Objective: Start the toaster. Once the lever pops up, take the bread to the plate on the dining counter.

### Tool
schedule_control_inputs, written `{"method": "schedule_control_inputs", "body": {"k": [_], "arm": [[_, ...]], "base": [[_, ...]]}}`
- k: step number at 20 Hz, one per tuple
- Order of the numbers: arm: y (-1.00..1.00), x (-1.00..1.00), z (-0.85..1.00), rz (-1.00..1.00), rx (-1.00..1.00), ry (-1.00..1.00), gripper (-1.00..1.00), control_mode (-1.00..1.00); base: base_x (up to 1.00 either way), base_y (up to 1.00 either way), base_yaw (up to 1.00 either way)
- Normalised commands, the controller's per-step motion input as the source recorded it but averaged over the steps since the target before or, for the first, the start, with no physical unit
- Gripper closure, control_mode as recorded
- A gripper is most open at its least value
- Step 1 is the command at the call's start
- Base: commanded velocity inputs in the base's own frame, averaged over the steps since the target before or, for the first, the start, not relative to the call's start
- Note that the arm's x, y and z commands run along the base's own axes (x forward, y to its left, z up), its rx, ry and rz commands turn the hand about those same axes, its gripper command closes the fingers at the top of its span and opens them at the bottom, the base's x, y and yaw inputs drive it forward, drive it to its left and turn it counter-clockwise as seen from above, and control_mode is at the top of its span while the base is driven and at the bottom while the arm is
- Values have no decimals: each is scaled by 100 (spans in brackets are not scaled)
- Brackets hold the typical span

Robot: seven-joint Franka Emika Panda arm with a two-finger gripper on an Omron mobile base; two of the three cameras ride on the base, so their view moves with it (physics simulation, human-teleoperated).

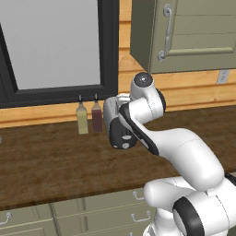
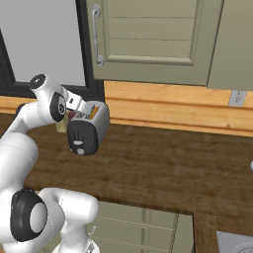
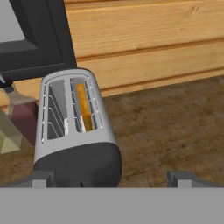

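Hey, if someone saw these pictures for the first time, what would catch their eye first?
Probably the toaster on the dark wood worktop, with the bread glowing orange in one slot. The open gripper sits right at its black end, one of the fingers showing off to the side. Behind the toaster, two bottles stand below the black-framed window.

The dark wood-grain worktop (image 2: 163, 163) runs along the plank wall, above pale olive drawer fronts. On it, towards the far edge, stands the silver toaster (image 2: 88, 127), its black end panel facing the near side. Just left of the toaster, two slim bottles (image 1: 89, 117) stand upright side by side against the wall.
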Motion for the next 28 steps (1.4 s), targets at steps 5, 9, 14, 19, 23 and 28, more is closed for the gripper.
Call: {"method": "schedule_control_inputs", "body": {"k": [5, 9, 14, 19, 23, 28], "arm": [[0, 0, 0, 0, 0, 0, -100, -100], [0, 0, 0, 0, 0, 0, -100, -100], [0, 0, 0, 0, 0, 0, -100, -100], [0, 0, 0, 0, 0, 0, -100, -100], [0, 0, 0, 0, 0, 0, -100, -100], [0, 0, 0, 0, 0, 0, -100, -100]], "base": [[0, 0, 0], [0, 0, 0], [0, 0, 0], [0, 0, 0], [0, 0, 0], [0, 0, 0]]}}
